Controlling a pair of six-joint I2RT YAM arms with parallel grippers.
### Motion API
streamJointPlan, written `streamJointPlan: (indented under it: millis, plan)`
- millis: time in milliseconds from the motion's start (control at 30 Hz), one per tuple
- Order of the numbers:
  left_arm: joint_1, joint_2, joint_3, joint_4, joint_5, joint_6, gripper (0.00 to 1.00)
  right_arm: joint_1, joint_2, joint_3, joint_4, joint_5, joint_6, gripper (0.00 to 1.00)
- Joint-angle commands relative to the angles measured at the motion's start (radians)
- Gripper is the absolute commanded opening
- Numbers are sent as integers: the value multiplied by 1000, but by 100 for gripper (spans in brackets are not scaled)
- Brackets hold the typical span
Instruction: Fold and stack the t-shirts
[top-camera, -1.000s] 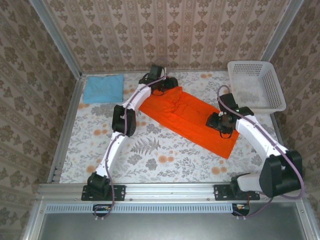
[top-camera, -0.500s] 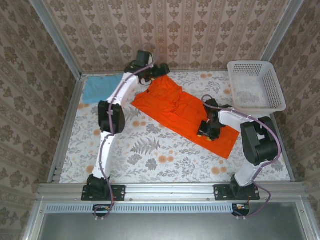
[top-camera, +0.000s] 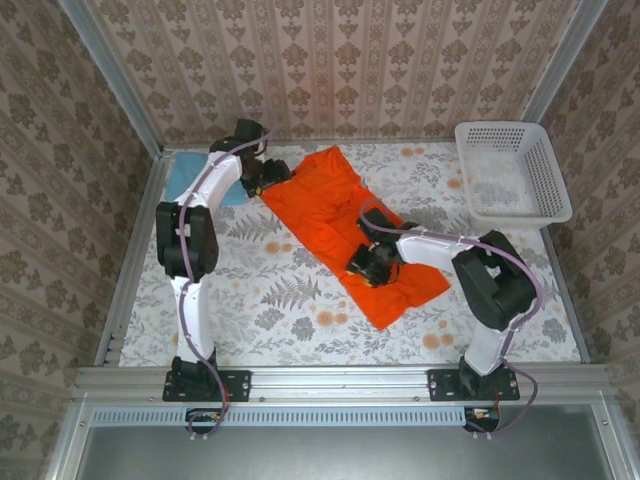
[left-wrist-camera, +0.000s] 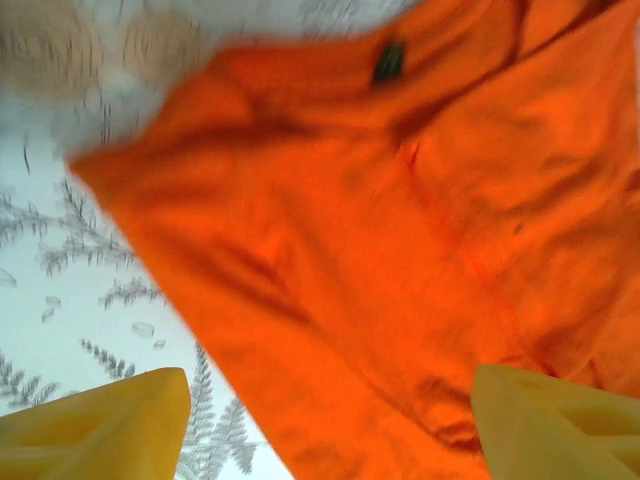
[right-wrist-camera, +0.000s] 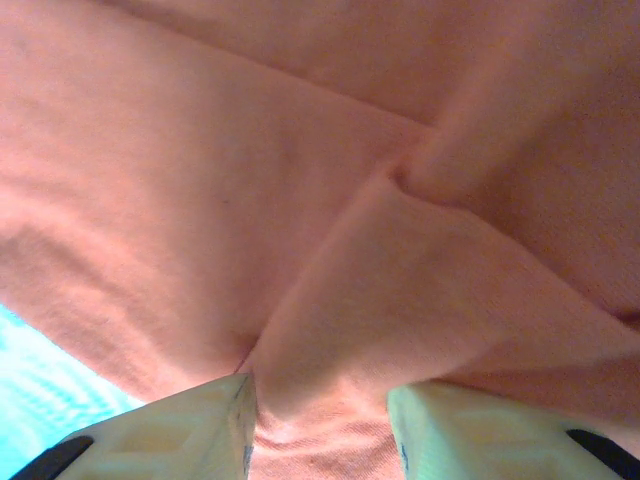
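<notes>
At the middle of the table (top-camera: 300, 310), your right gripper (right-wrist-camera: 320, 400) is partly open, low over the orange t-shirt (top-camera: 320, 205), which lies spread diagonally. Your left gripper (left-wrist-camera: 330, 425) hangs wide open, empty, over its far corner, beside the blue t-shirt (top-camera: 188, 178) at far left.

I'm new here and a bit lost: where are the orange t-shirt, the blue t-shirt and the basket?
orange t-shirt (top-camera: 325, 195): top view, far half of the cloth.
blue t-shirt (top-camera: 183, 179): top view, its uncovered left part.
basket (top-camera: 500, 125): top view, far rim.
</notes>
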Motion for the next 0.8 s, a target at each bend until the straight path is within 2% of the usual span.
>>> streamJointPlan:
  millis: [0, 200, 300, 467, 633, 767]
  plan:
    - [-18, 47, 23, -23, -11, 46, 74, 74, 145, 43, 57, -66, 151, 45]
    - [-26, 231, 194, -65, 45, 64, 71, 129, 234, 181, 90, -139, 204, 51]
    - [-32, 340, 332, -132, 20, 83, 70, 132, 207, 200, 74, -127, 208, 57]
    - [-38, 483, 513, -162, 99, 91, 70, 112, 78, 186, 12, -38, 142, 60]
    - [-57, 551, 564, -99, 183, 72, 70, 33, -116, 123, -58, 91, 54, 60]
    - [-79, 598, 615, -51, 228, 44, 70, -74, -195, 31, -119, 118, -11, 56]
